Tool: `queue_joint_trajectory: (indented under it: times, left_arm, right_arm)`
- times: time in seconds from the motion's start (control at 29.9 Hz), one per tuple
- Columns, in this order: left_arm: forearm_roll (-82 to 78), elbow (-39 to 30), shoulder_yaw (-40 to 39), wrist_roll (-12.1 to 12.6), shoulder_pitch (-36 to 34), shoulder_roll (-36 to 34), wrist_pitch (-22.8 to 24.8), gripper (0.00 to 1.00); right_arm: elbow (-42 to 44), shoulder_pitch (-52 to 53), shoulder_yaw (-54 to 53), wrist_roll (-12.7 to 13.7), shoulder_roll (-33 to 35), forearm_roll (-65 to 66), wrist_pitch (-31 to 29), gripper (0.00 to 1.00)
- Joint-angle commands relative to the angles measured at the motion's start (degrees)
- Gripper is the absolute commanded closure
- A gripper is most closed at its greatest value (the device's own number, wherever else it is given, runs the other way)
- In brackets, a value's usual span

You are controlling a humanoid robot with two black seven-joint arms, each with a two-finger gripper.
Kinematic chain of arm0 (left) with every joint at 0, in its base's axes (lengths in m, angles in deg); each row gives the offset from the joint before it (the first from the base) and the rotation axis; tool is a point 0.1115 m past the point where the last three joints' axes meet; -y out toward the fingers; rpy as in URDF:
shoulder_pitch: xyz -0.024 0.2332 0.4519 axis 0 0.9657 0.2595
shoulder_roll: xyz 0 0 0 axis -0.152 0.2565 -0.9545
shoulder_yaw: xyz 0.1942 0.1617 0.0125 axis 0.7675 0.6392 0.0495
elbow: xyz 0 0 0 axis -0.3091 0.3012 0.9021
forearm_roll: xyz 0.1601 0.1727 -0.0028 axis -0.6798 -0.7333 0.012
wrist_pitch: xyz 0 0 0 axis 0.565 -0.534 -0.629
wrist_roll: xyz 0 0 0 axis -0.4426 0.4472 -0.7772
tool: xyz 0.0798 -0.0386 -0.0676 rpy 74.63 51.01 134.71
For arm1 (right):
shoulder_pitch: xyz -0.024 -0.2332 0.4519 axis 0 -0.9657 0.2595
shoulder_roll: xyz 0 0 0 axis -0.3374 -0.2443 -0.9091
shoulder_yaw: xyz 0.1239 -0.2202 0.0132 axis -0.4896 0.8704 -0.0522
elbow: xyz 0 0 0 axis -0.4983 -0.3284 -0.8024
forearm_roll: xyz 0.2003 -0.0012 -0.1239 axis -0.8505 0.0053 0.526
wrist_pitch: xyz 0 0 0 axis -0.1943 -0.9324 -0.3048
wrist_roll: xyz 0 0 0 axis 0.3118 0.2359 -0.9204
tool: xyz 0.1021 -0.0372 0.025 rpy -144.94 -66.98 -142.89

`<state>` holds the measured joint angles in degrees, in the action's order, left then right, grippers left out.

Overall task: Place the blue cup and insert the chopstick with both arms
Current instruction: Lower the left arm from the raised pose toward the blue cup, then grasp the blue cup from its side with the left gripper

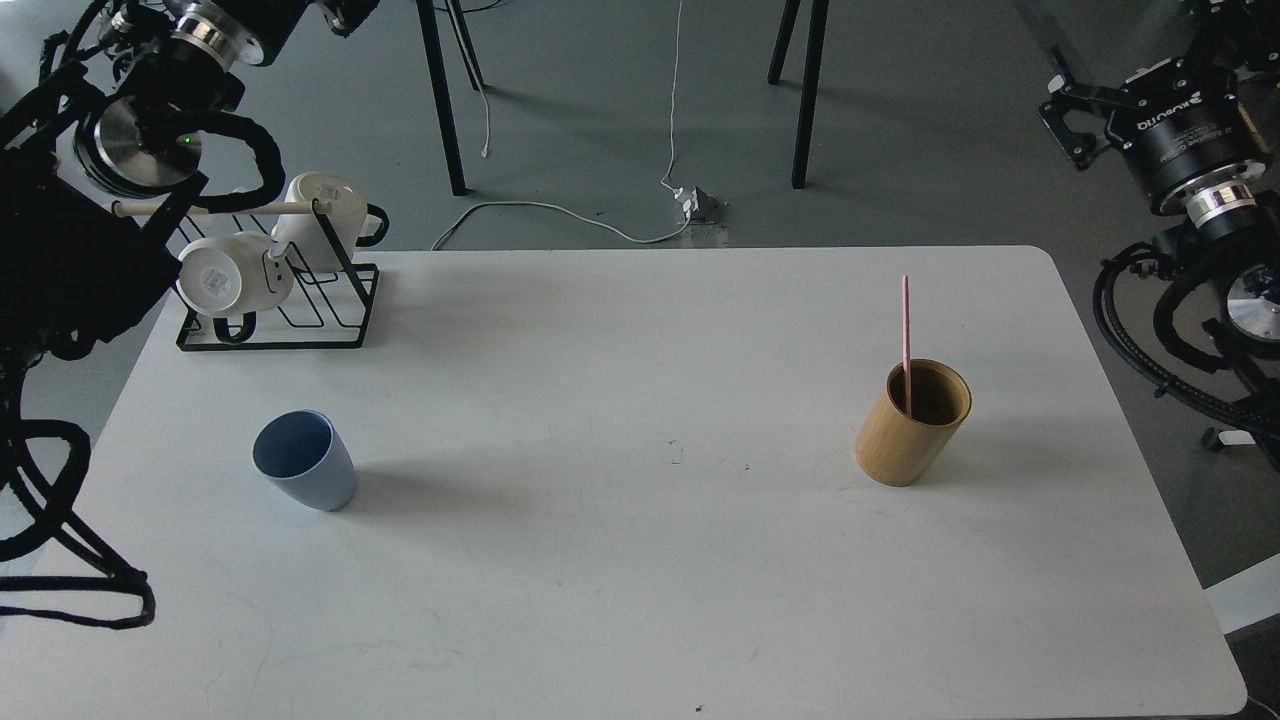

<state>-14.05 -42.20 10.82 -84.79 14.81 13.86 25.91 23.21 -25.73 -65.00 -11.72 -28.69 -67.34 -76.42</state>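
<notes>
The blue cup (303,461) stands upright and empty on the left part of the white table (640,560). The pink chopstick (906,325) stands upright in the tan bamboo holder (905,430) on the right part of the table. My left arm is raised at the far left. Its gripper (343,10) is cut off by the top edge, far above and behind the cup. My right gripper (1058,118) hangs beyond the table's far right corner, its fingers apart and empty, well away from the holder.
A black wire rack (300,320) with two white mugs (228,280) and a pale wooden rod stands at the table's far left corner. Chair legs (805,90) and a white cable (560,210) are on the floor behind the table.
</notes>
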Motion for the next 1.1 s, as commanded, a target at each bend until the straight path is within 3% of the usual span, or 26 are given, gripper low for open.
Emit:
queue_joint_trajectory:
  times: [0.0, 0.27, 0.57, 0.67, 1.07]
  left_arm:
    - [-9.9, -7.1, 0.5, -0.4, 0.0, -5.8, 0.0, 0.01]
    - [-40.9, -16.5, 0.5, 0.0, -1.8, -15.4, 0.0, 0.02]
    - [-68.3, -37.2, 2.1, -0.3, 1.9, -29.5, 0.0, 0.05]
    - [-74.8, -42.4, 3.6, -0.5, 4.8, -33.4, 0.0, 0.11]
    - [-98.8, -45.4, 12.3, -0.6, 13.6, -37.7, 0.0, 0.23]
  right_arm:
    - [-1.1, -0.2, -0.3, 0.0, 1.1, 0.0, 0.0, 0.01]
    - [-2.9, -0.2, -0.2, 0.1, 1.3, 0.0, 0.0, 0.01]
    - [-2.8, -0.4, -0.2, 0.0, 1.6, 0.2, 0.0, 0.01]
    - [-2.7, -1.0, -0.2, -0.1, 1.7, 0.2, 0.0, 0.01]
    - [-2.6, -1.1, -0.2, -0.2, 1.7, 0.2, 0.0, 0.01]
